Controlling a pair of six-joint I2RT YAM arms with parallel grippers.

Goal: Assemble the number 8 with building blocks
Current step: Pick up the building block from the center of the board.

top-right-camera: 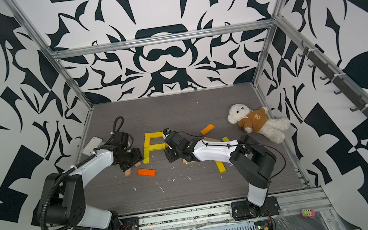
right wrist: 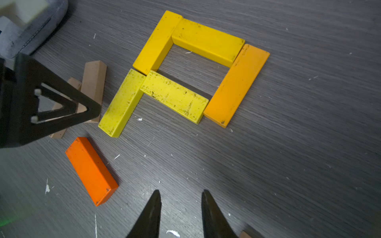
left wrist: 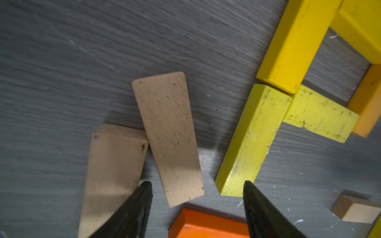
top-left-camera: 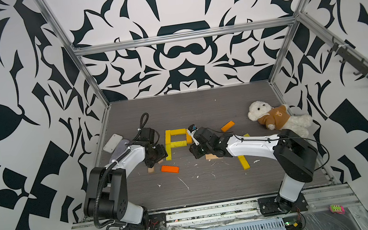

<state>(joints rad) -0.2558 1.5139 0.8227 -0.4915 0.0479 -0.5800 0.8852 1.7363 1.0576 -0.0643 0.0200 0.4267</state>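
Several yellow building blocks point(top-left-camera: 177, 143) and one amber block point(right wrist: 236, 85) lie flat as a closed square with a leg hanging from its left side. My left gripper point(left wrist: 197, 183) hovers open just left of that leg, its fingertips either side of the near end of a tan plank point(left wrist: 169, 140). A second tan plank point(left wrist: 111, 175) lies beside it, and an orange block point(top-left-camera: 169, 169) lies just below. My right gripper point(right wrist: 181, 192) stands open over bare floor, right of the orange block point(right wrist: 91, 171). Loose yellow point(top-left-camera: 243, 162) and orange point(top-left-camera: 227, 126) blocks lie to the right.
A white teddy bear in a brown hoodie point(top-left-camera: 276, 119) lies at the back right. A white case point(top-left-camera: 113, 142) and a grey case point(top-left-camera: 121, 147) sit by the left wall. A tan block point(top-left-camera: 212, 156) shows under the right arm. White scraps dot the floor.
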